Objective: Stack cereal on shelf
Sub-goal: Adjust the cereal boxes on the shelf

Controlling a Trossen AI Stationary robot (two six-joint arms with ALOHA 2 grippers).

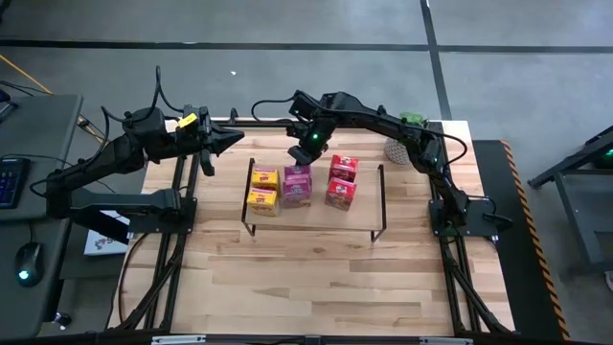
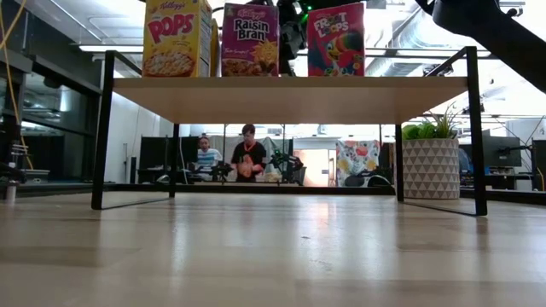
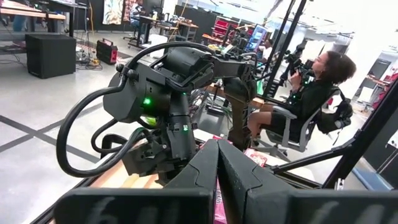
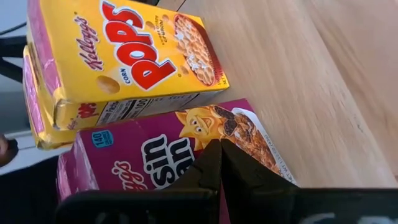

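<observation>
Nearest in low view: bare wood tabletop. On it stands the shelf, light wood top on thin black legs. On top, front row reads L to R: yellow Kellogg's "POPS" box, magenta "Raisin Bran" box, red "Froot Loops" box, lettering partly cut off. High view shows six cereal boxes in three pairs on the shelf: two yellow, two magenta, two red. The magenta pair sits just beside the yellow pair; the red pair stands a bit apart.

Right end effector hangs over the back edge of the shelf, just behind the magenta boxes, fingers pressed together w/ nothing between them. Right wrist view: "Kellogg's CORN POPS" front and "140" calorie badge on the Raisin Bran box readable.

Left end effector sits off the shelf's far left corner, fingers also pressed together, empty.

Behind shelf: potted plant in white patterned pot at the tabletop's far right corner. Farther, room w/ seated people at desks.
</observation>
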